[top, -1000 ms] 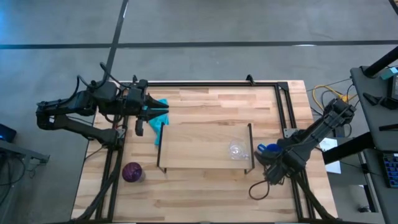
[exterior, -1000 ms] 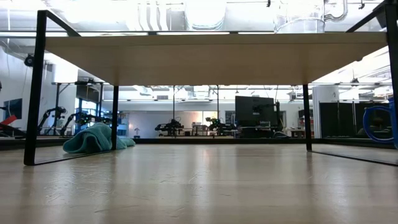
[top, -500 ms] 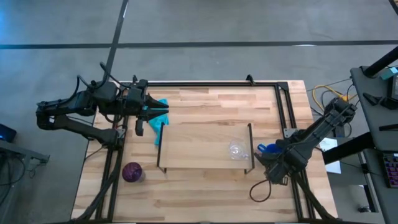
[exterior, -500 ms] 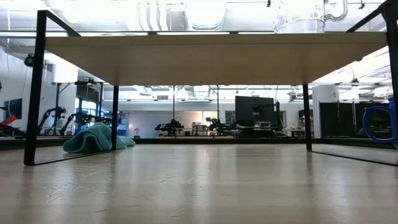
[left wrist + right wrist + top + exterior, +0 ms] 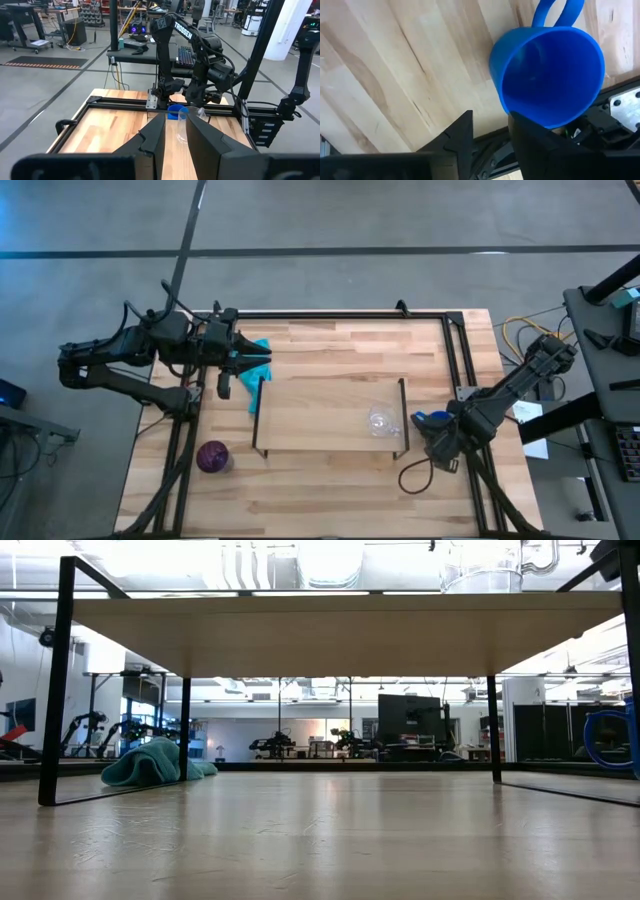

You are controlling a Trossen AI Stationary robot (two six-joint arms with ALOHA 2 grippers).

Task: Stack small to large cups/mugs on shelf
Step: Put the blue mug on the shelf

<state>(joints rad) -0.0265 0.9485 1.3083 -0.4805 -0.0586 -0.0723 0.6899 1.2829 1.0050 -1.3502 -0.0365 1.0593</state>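
The small clear glass cup stands upright on the low light-wood shelf, near its right end; it also shows in the low view. The bright blue mug stands upright on the table just right of the shelf, its handle away from my right gripper. My right gripper is open beside and above the mug's rim; I cannot tell whether one finger touches it. The purple cup stands at the table's near left. My left gripper is open above the teal cloth.
The teal cloth lies on the table at the shelf's far left corner, also in the low view. A black cable loop lies near the table's near right. The table's black frame runs along its edges. Bare board lies left of the glass cup.
My right gripper has opened a little. The mug, the glass cup and the purple cup have stayed in place.
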